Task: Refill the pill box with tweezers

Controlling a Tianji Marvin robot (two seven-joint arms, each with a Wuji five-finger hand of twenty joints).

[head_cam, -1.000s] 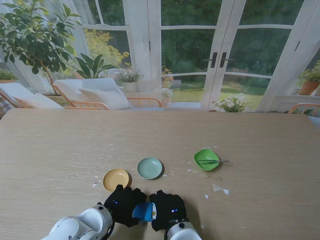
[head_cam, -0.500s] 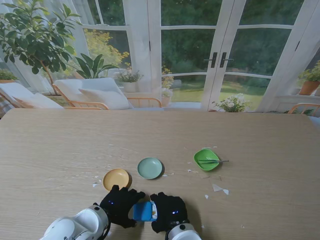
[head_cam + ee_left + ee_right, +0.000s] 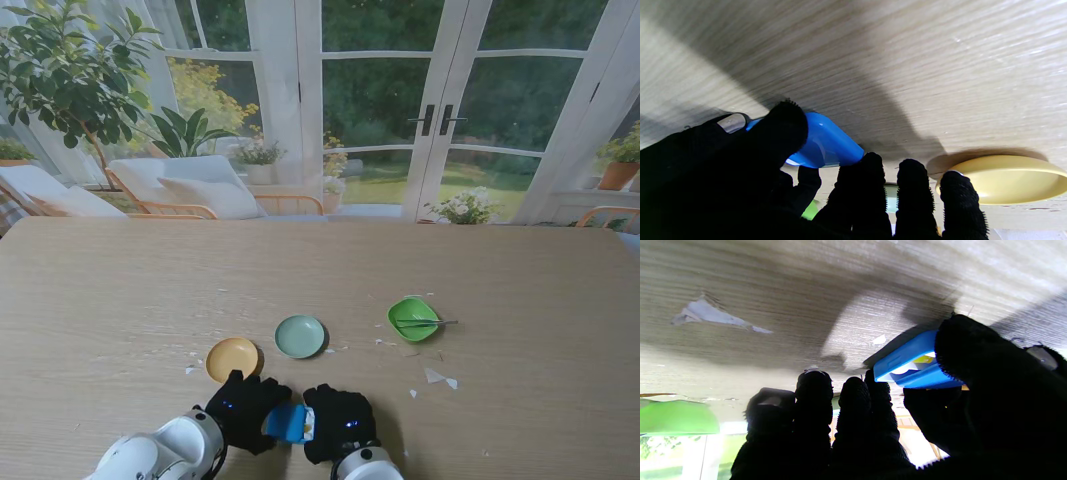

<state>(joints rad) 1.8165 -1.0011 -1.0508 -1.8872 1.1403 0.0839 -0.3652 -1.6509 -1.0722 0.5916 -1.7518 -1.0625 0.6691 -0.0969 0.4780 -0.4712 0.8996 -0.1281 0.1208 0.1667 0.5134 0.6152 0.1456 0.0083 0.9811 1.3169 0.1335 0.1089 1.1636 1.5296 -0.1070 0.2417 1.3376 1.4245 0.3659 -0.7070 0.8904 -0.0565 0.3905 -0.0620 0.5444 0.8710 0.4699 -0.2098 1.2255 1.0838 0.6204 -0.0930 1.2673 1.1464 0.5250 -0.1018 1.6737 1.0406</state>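
Two black-gloved robot hands meet over the near edge of the tabletop (image 3: 120,290), close to its middle, and both grip the blue pill box (image 3: 290,423) between them. The left robot hand (image 3: 243,410) has its thumb (image 3: 783,130) pressed on one side of the box, with fingertips against its far edge. The right robot hand (image 3: 337,422) clamps the other end between thumb (image 3: 970,350) and fingers; in its wrist view the lid looks slightly parted, showing something white and yellow inside. Just beyond the left robot hand sits a yellow dish (image 3: 232,358). A pale green dish (image 3: 300,336) lies farther from me, near the tabletop's centre. To the right, a bright green dish (image 3: 413,318) carries the tweezers (image 3: 428,323) across its rim, well apart from both hands. Torn white paper scraps (image 3: 438,378) are scattered between that dish and the near edge.
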